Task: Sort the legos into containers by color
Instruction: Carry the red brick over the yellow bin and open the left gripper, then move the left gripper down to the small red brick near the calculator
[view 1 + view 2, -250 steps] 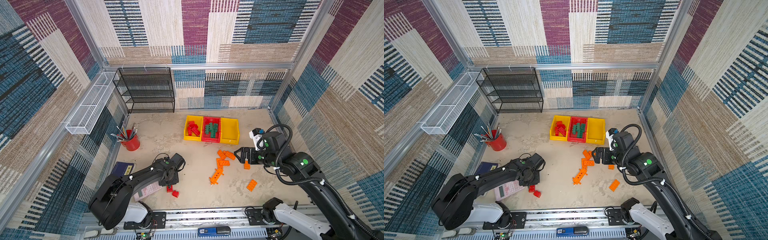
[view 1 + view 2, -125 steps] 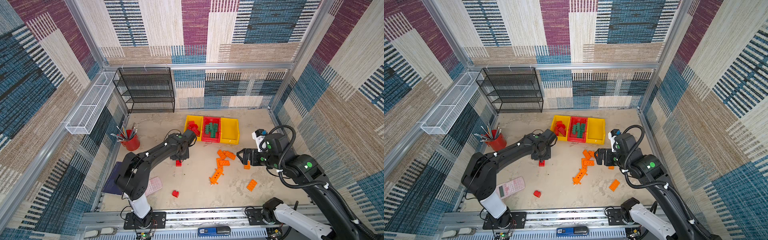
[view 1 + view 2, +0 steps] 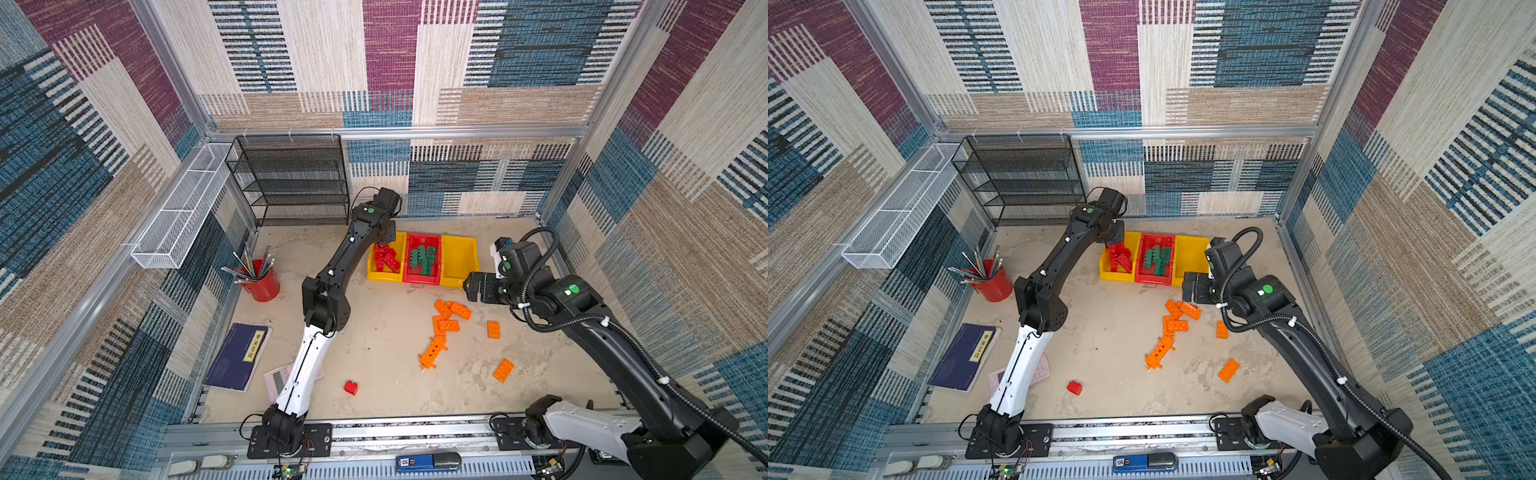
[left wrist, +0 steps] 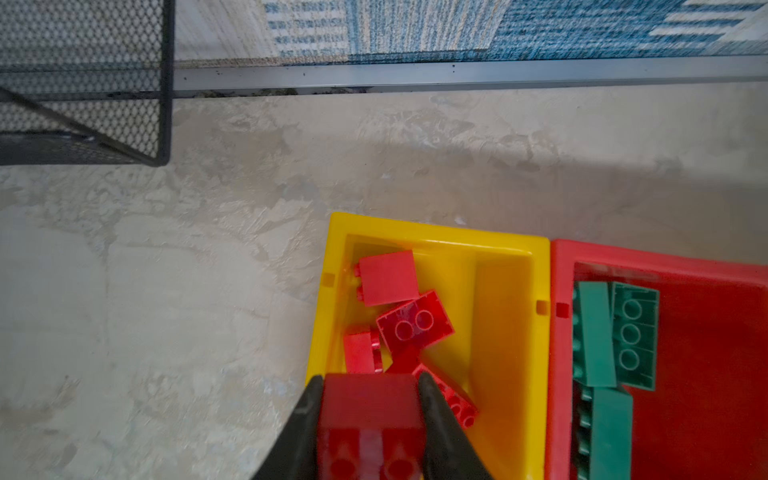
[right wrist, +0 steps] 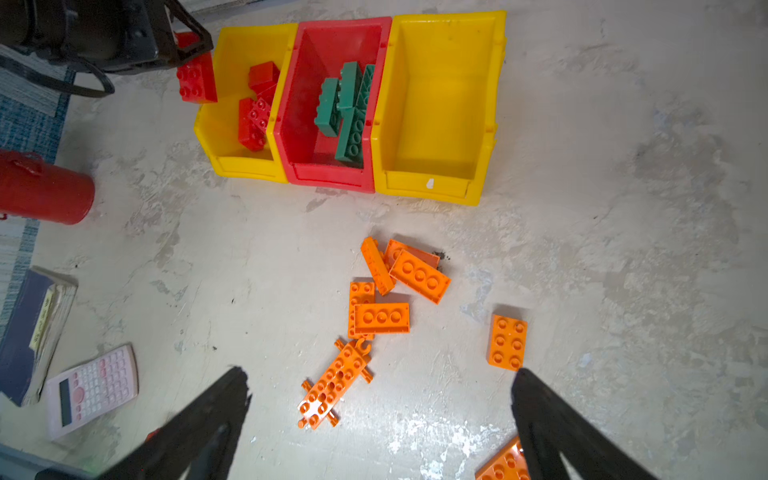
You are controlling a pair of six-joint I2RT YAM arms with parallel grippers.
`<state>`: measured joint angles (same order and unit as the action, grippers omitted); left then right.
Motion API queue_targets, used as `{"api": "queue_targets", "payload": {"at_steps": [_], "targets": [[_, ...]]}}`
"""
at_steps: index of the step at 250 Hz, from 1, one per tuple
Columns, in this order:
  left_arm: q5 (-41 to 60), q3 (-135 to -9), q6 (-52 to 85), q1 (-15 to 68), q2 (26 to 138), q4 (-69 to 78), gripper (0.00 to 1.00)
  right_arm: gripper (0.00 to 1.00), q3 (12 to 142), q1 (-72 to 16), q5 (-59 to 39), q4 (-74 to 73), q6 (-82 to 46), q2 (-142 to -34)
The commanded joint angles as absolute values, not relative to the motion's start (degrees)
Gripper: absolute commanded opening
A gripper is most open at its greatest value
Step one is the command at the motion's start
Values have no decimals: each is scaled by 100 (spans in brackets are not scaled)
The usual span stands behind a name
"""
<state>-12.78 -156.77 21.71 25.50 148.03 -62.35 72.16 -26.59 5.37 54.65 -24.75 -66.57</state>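
left gripper [image 4: 370, 380] moved over left yellow bin [image 4: 432, 239], jaws clamped on glossy blocky red brick [image 4: 370, 415], right gripper [image 5: 380, 374] gaping empty, flat studded orange bricks [image 5: 419, 276] in front of the red and right yellow bins

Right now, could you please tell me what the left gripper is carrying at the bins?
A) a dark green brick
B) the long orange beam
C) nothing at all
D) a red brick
D: in the left wrist view the left gripper is shut on a red brick, poised at the edge of the yellow bin.
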Motion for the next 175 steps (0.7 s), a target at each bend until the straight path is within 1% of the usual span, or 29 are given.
{"api": "queue_targets", "payload": {"at_steps": [1, 8, 18, 39, 66, 95, 126, 153, 175], "targets": [[-767, -14894, 2074, 2451, 14566, -5589, 37, 100, 7406, -2646, 826, 5146, -2587, -6922], [-669, -14612, 2066, 2449, 14463, -5311, 40, 100, 7447, -2639, 848, 5142, -2580, -6987], [-550, -14370, 2057, 2448, 14378, -5046, 47, 100, 7503, -2636, 869, 5157, -2565, -7088], [-305, -14429, 2041, 2455, 14439, -4952, 66, 100, 7650, -2624, 893, 5211, -2516, -7266], [-120, -14602, 2063, 2467, 14474, -4961, 76, 100, 7833, -2615, 922, 5307, -2463, -7362], [25, -14326, 2251, 2480, 14131, -4829, 76, 100, 7861, -2616, 882, 5365, -2458, -7196], [-72, -13585, 2350, 2560, 13390, -4765, 76, 100, 7705, -2617, 742, 5462, -2444, -6810], [-419, -12474, 2449, 2666, 12480, -4808, 76, 100, 7473, -2612, 562, 5601, -2435, -6382], [-791, -11065, 2588, 2837, 11460, -4687, 76, 100, 7233, -2613, 348, 5672, -2435, -5977]]}}
